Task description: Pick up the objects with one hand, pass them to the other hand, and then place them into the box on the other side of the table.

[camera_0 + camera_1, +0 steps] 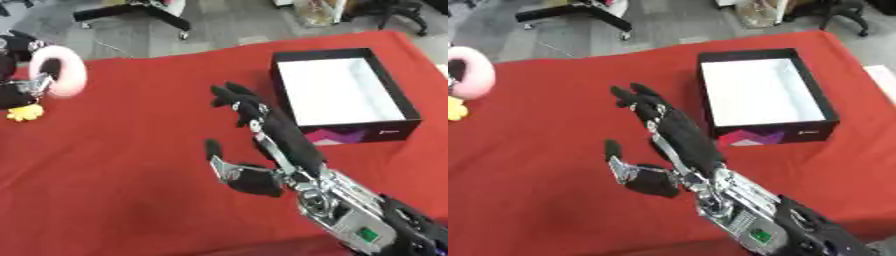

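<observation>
Right hand (262, 150) comes in from the lower right over the red table (131, 190), arm all black shell and silver joints. Fingers straight and spread a little, pointing up-left toward the table's middle; thumb stuck out to the left, apart from the fingers. It holds nothing and hangs over bare cloth.

Black box (346, 92) sits just beyond and to the right of the fingertips, near the table's right edge. Lid off, white inside, nothing in it. Near wall carries a pink-and-white graphic patch.

Task thing is far left: a pink fluffy ring (59, 70) with a black centre, held up in the left hand above the table's left edge, well apart from the box and from the right hand. Below it a small yellow piece (24, 113), shape unclear.

View difference: left eye view shows black and silver structure at the ring, with silver parts touching its lower left; this is the left hand, but I cannot tell its finger state. Right eye view cuts that off, shows only part of the ring and the yellow bit at the frame edge.

Wide open red cloth between ring and box. Far table edge runs slanted; grey floor and a chair base (140, 15) beyond it.
</observation>
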Available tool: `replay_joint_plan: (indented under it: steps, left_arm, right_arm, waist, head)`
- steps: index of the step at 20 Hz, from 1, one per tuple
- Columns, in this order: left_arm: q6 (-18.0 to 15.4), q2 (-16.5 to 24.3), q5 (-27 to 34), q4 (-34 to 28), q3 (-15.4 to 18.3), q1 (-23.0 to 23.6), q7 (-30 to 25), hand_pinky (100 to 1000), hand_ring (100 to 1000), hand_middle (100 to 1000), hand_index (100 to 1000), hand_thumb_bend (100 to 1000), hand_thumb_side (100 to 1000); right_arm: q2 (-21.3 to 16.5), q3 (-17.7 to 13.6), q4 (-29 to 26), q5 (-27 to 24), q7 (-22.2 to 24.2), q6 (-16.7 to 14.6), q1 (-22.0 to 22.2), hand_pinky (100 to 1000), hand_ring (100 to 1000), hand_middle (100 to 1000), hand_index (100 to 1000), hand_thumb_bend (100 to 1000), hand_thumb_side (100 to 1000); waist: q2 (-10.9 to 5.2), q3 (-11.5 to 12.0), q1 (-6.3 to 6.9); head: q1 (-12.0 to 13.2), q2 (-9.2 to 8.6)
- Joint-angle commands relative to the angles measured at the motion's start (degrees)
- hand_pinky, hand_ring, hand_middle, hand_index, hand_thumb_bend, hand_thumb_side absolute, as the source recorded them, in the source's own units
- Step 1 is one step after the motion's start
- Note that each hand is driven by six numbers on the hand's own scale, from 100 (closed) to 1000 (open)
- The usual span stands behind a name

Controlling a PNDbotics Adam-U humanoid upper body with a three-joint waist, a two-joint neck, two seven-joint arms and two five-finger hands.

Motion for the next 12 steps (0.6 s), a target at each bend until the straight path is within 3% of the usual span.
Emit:
replay_joint_plan:
  steps: [1, 12]
  left_arm:
    - [-11.98, -0.23, 1.90, -0.72, -1.59, -0.83, -12.84, 572, 374, 286, 385, 100, 331]
    - [-7.67, -2.58, 11.85, -1.35, -8.89, -2.35, -12.85, 559, 372, 285, 385, 100, 379]
  right_arm:
    - [-2.95, 0.13, -1.21, -2.05, 0.56, -1.04, -2.17, 594, 1000, 784, 1000, 100, 437]
    - [-5.84, 0.45, -1.21, -4.80, 5.51, -3.26, -6.32, 607, 1000, 773, 1000, 100, 414]
  waist:
    - [-0.31, 0.38, 0.11]
    - [0.42, 2.08, 0.28]
  head:
    - [-1.51, -0.17]
    - [-5.55, -0.17]
